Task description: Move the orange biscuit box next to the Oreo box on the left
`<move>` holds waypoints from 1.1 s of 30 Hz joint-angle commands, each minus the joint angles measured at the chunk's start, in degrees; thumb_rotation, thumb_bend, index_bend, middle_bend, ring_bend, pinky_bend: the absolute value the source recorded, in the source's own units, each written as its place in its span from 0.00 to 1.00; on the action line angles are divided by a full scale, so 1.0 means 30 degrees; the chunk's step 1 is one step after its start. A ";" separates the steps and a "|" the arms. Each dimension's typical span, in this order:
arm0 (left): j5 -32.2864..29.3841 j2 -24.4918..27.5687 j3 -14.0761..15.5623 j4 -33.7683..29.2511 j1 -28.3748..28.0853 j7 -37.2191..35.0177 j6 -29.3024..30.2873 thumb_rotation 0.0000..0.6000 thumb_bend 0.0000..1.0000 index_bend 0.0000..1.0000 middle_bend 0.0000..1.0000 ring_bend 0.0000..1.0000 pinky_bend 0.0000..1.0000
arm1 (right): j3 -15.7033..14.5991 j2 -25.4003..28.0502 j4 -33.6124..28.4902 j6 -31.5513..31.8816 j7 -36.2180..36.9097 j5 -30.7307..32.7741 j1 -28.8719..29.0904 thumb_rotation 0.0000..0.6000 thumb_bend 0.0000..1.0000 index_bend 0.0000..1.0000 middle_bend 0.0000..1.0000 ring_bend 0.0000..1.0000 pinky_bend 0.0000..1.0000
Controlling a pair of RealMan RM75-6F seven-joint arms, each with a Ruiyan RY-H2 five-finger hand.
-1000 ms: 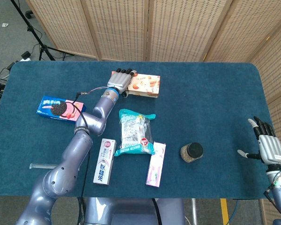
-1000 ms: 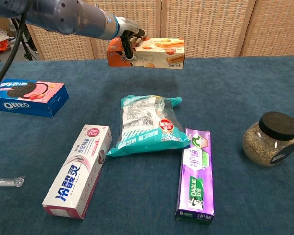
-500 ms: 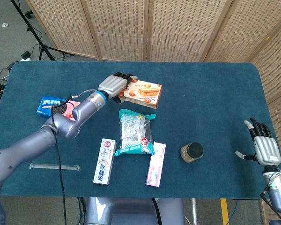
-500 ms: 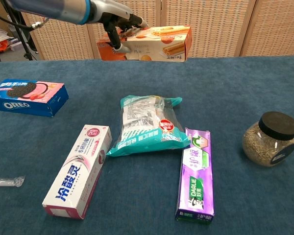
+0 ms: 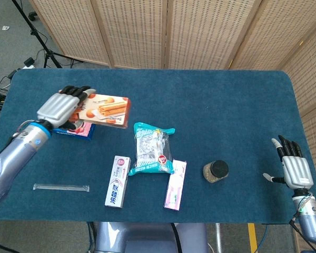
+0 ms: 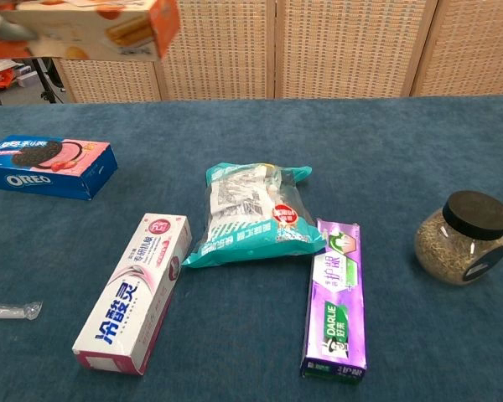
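Observation:
My left hand (image 5: pixel 60 105) grips the orange biscuit box (image 5: pixel 106 110) by its left end and holds it in the air at the table's left side. In the chest view the orange biscuit box (image 6: pixel 101 29) hangs high at the top left, well above the Oreo box (image 6: pixel 49 166). From the head view the lifted box and hand hide most of the Oreo box (image 5: pixel 80 130). My right hand (image 5: pixel 293 167) hangs open over the table's right side, fingers spread, holding nothing.
A teal snack bag (image 5: pixel 151 149) lies mid-table with a white toothpaste box (image 5: pixel 117 181) and a purple toothpaste box (image 5: pixel 175 184) beside it. A dark-lidded jar (image 5: pixel 215 171) stands to the right. A clear wrapped stick (image 5: pixel 60 186) lies near the front left edge.
My left hand has carried the orange biscuit box up and leftward from the table's back middle to above the Oreo box. The right hand has drifted slightly down.

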 commanded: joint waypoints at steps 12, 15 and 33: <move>0.6559 0.2025 0.1576 -0.1042 0.6257 -0.3502 0.2804 1.00 0.52 0.35 0.10 0.13 0.07 | 0.0172 -0.0010 -0.0040 -0.0241 -0.0130 0.0394 -0.0018 1.00 0.03 0.00 0.00 0.00 0.00; 0.8315 0.1580 0.1995 -0.0286 0.7367 -0.3739 0.3770 1.00 0.52 0.35 0.10 0.13 0.07 | 0.0223 -0.0014 0.0022 -0.0405 -0.0137 0.0585 -0.0015 1.00 0.03 0.00 0.00 0.00 0.00; 1.0803 -0.1258 0.2736 0.3292 1.0050 -0.5526 0.4893 1.00 0.52 0.35 0.10 0.13 0.07 | 0.0164 -0.0218 0.0199 -0.0745 -0.0449 0.0649 0.0075 1.00 0.02 0.00 0.00 0.00 0.00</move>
